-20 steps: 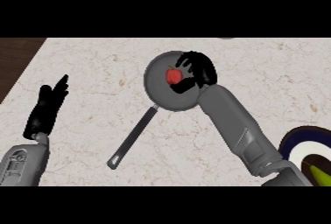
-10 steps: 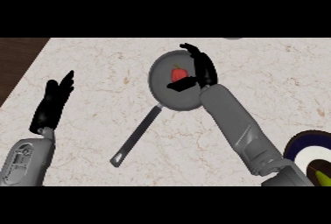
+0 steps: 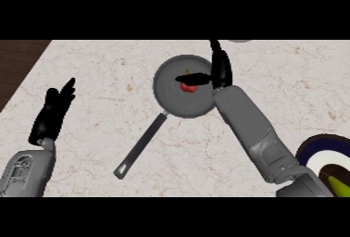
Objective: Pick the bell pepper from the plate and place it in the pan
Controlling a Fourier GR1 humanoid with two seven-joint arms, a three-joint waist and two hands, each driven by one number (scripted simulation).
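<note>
A small red bell pepper (image 3: 190,88) lies inside the grey pan (image 3: 171,95), a little right of its middle. The pan's long handle (image 3: 140,146) runs down and to the left. My right hand (image 3: 220,69) stands at the pan's right rim with its fingers straight and pointing away from me. Its thumb (image 3: 193,76) sticks out to the left just above the pepper, and nothing is held in the hand. At the lower right edge, the dark-rimmed plate (image 3: 315,147) is partly cut off. My left hand (image 3: 53,112) rests open at the left, fingers up.
The speckled counter ends at a dark wooden strip (image 3: 17,65) at the far left. A pale round object (image 3: 239,40) peeks in at the top edge. Something yellow-green (image 3: 340,185) lies on the plate.
My right hand's fingers have uncurled from the pepper and straightened out. The pepper now lies free in the pan. The left hand has stayed where it was.
</note>
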